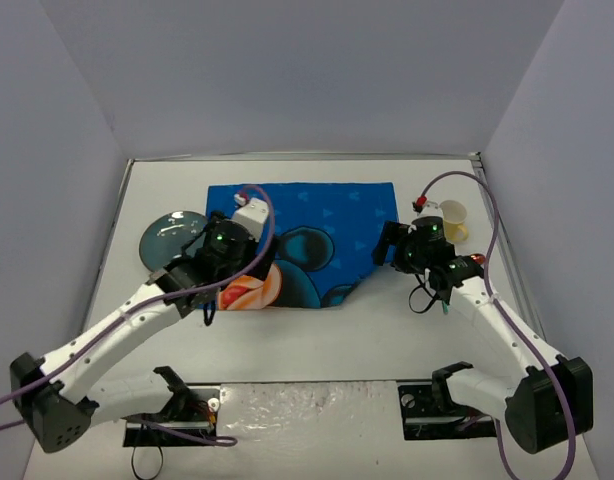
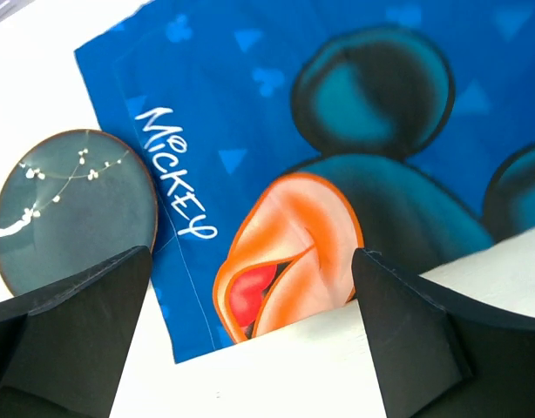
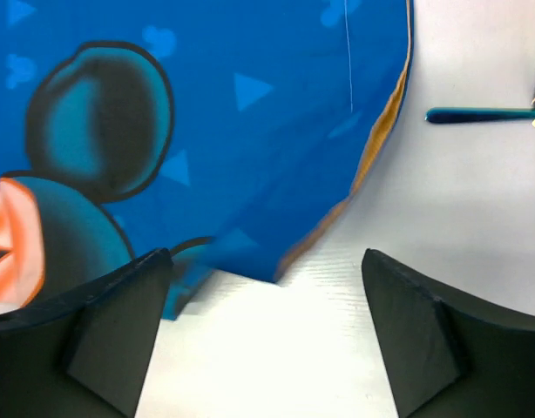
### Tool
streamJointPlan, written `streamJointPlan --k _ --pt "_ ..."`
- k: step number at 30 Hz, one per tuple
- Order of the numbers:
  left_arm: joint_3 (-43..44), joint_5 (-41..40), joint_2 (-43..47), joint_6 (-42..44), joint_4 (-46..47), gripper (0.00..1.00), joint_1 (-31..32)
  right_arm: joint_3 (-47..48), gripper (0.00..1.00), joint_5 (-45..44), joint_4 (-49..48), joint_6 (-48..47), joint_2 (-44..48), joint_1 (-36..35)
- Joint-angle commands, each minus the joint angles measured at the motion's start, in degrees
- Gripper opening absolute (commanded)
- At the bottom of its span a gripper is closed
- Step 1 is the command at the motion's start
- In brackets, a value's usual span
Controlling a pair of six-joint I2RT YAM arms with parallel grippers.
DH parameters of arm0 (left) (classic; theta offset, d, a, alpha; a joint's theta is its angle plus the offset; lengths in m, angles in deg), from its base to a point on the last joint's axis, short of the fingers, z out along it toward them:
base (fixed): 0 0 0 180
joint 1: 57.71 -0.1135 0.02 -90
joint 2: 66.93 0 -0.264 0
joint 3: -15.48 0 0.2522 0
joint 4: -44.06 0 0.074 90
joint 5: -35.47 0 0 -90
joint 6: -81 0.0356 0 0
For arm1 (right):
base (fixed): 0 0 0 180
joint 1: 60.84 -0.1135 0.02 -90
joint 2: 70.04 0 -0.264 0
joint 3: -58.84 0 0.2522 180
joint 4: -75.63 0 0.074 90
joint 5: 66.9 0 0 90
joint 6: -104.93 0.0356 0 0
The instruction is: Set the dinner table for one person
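Observation:
The white dinner table (image 1: pixel 317 340) carries a blue Mickey placemat (image 1: pixel 307 240), spread in the middle. My left gripper (image 1: pixel 212 285) hovers over the mat's near-left corner. In the left wrist view it (image 2: pixel 250 335) is open and empty, with the mat (image 2: pixel 337 113) and bare table between its fingers (image 2: pixel 84 322). My right gripper (image 1: pixel 385 248) hangs over the mat's near-right corner. It (image 3: pixel 267 335) is open too, holding nothing. That side of the mat (image 3: pixel 206 131) is rumpled, its orange underside (image 3: pixel 372 165) showing along the edge.
A dark green plate (image 1: pixel 172 238) (image 2: pixel 71 209) lies left of the mat, touching its edge. A pale yellow cup (image 1: pixel 454 218) stands right of the mat. A teal utensil handle (image 3: pixel 481 115) lies on the table beside the mat's right edge.

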Motion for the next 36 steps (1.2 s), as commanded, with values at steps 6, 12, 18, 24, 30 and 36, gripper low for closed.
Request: streamJointPlan --k 6,12,18,24,30,36 --pt "-1.76 7.62 -0.36 -12.5 2.31 0.97 -12.07 10.14 0.96 -0.78 5.37 -3.81 4.66 0.77" --pt "-1.81 8.89 -8.28 -16.93 6.47 0.97 -14.53 7.12 0.95 4.0 -3.0 -1.94 -4.63 0.81" --pt "2.07 8.62 -19.77 -17.54 10.83 0.97 -16.1 8.32 0.94 1.16 -12.58 -1.71 -18.38 1.04" --pt "6.92 9.07 -30.91 -19.09 14.71 0.97 -16.67 12.08 0.93 1.13 -17.69 -3.77 -30.67 1.33" --pt "10.77 9.56 -40.49 -20.22 15.53 0.97 -17.72 14.1 0.93 1.73 -20.61 -2.37 -38.42 2.88" --pt "17.04 10.95 -48.66 -20.16 14.99 0.97 -18.78 17.65 0.93 0.97 -21.7 -1.49 -45.17 4.76"
